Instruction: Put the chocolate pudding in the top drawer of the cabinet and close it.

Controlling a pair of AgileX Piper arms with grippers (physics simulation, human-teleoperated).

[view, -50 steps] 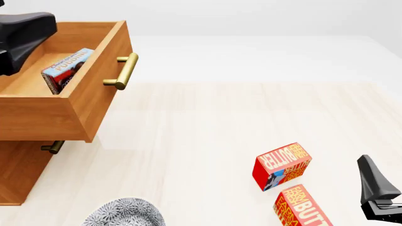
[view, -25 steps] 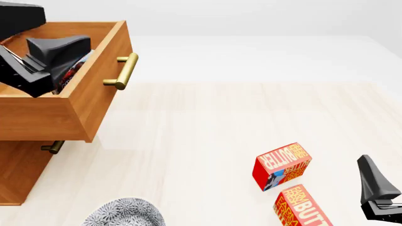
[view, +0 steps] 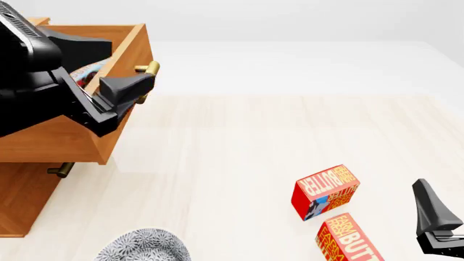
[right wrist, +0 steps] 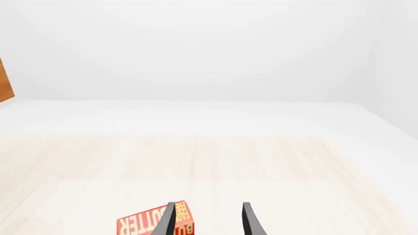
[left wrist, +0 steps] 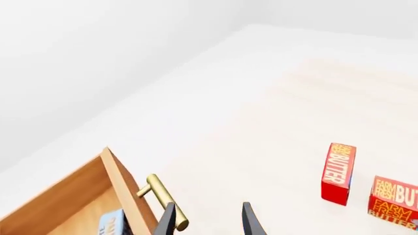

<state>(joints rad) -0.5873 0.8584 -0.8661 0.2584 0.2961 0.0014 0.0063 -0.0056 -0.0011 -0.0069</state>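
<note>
Butter boxes (view: 326, 191) lie nearest us, beside our idle right gripper (right wrist: 206, 220), its fingers apart. Farther off, our empty left gripper (left wrist: 206, 223) spreads open by the brass handle (left wrist: 163, 203) of the top drawer (view: 108, 117), which holds the chocolate pudding (left wrist: 112, 223). That rigid drawer should slide shut if pushed on its front.

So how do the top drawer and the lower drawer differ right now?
The top drawer is pulled far out, and the chocolate pudding lies inside it; the lower drawer sits pushed in. The top handle shows in full; only an end of the lower handle shows. Both have orange-brown wood and brass bar handles.
</note>
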